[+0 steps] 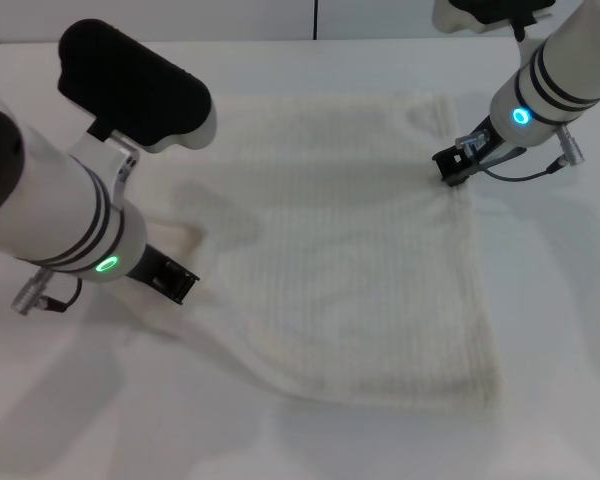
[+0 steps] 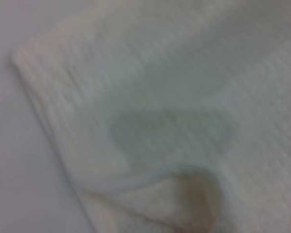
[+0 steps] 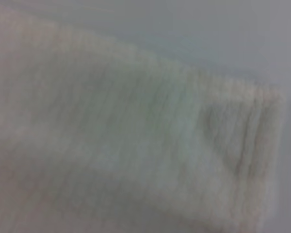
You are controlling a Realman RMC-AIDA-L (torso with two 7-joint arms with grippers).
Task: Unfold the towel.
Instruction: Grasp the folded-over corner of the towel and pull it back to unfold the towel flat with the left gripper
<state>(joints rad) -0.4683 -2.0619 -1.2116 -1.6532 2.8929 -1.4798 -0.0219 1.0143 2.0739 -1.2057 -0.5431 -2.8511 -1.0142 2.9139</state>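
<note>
The towel (image 1: 350, 260) lies mostly flat, long axis running toward the robot.

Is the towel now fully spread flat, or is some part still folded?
Mostly spread: the towel lies open on the table, but near the left end effector a corner is curled over, showing a raised fold.

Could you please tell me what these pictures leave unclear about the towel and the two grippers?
- Left gripper: in the head view its fingertips are too dark and small to judge against the towel; the left wrist view shows only cloth.
- Right gripper: likewise too small at the towel's right edge.
- The towel's far-left part: hidden behind the left arm in the head view.
</note>
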